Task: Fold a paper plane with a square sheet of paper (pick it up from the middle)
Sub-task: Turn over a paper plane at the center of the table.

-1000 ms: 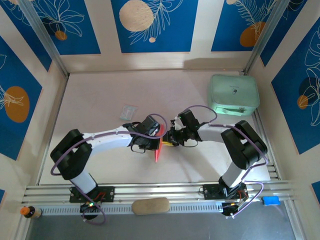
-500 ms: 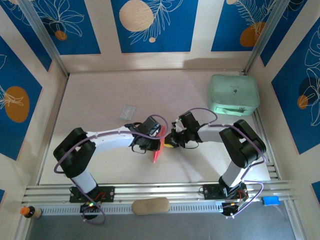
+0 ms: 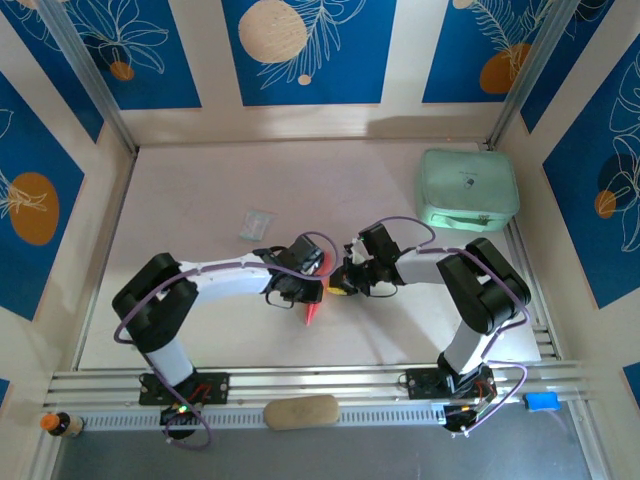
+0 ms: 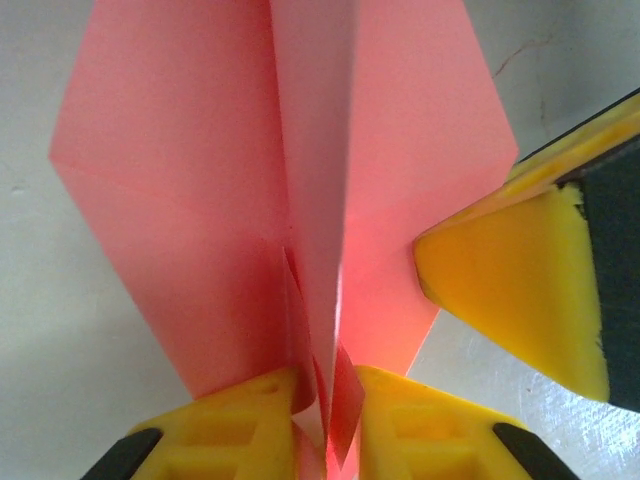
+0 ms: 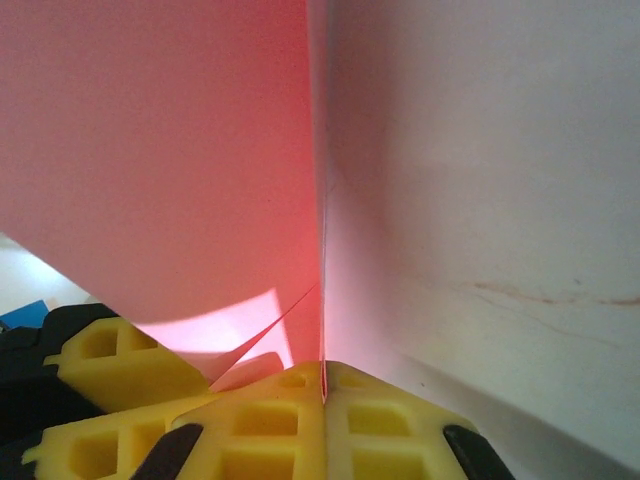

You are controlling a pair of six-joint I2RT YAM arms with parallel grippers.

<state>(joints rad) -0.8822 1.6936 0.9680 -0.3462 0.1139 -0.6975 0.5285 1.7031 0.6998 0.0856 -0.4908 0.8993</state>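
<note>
With the right gripper (image 5: 322, 388) jaws clamped on the paper plane (image 4: 300, 180) and the left gripper (image 4: 325, 412) jaws barely parted around its keel, grip unclear, diverging pulls could tear it.

Matte, smooth thin pink paper plane (image 4: 200, 200); fingers (image 4: 520, 290) yellow moulded plastic

No readable text, label, brand, number or sign showing in any view. Small dark mark on lid of green case (image 3: 467, 181) appearing too small to read.
</note>
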